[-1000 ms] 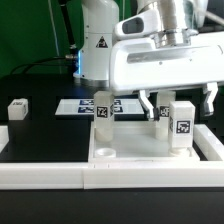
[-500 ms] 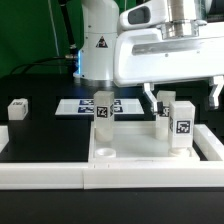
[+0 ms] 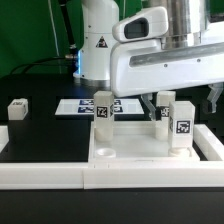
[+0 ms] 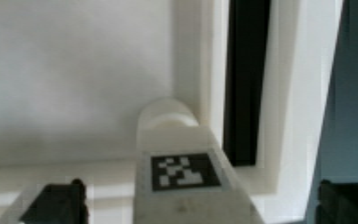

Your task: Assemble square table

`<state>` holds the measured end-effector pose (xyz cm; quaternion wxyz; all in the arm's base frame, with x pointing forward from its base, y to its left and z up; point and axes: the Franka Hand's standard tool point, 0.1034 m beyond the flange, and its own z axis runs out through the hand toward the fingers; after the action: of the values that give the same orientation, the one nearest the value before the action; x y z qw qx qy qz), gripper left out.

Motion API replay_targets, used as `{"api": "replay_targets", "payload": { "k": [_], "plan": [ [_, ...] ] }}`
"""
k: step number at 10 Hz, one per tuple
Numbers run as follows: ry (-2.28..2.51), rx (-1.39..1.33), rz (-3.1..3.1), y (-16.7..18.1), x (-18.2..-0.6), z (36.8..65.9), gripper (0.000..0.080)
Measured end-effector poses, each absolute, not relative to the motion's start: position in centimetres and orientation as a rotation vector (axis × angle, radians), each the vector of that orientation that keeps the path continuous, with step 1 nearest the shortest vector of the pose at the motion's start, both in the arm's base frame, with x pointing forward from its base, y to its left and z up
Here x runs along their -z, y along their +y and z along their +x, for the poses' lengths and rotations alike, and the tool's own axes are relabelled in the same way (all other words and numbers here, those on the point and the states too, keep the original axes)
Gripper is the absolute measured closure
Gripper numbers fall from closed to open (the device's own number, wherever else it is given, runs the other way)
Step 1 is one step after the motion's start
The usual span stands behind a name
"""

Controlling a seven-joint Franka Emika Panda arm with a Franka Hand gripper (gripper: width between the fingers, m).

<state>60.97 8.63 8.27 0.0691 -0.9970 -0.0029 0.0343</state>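
Observation:
The white square slab (image 3: 140, 148) lies flat against the white fence. Three tagged white legs stand upright on it: one at the exterior view's left (image 3: 103, 108), one at its right (image 3: 180, 120), and one behind that (image 3: 163, 104). A fourth leg (image 3: 17, 108) lies loose on the black table at the far left. My gripper (image 3: 184, 100) hangs open just above the right leg, with a finger on each side. In the wrist view the tagged leg (image 4: 190, 160) stands between my dark fingers (image 4: 51, 200), touching neither, over the slab (image 4: 69, 90).
The marker board (image 3: 78, 106) lies flat behind the slab. The long white fence runs along the front (image 3: 50, 176) and up the exterior view's right side (image 3: 211, 142). The robot's white base (image 3: 97, 40) stands at the back.
My gripper has turned in place, staying open. The legs and the slab have not moved.

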Motion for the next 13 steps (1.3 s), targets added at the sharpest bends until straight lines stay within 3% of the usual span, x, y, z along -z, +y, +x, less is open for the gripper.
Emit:
{"api": "replay_targets", "payload": {
  "k": [6,8,13],
  "plan": [
    [0.055,-0.124,-3.0,7.58,-8.2,62.15,0.0165],
    [0.185,-0.132,-2.997,7.61,-8.2,62.15,0.0513],
    [0.773,-0.152,-2.919,8.02,-8.13,62.46,0.051]
  ]
}}
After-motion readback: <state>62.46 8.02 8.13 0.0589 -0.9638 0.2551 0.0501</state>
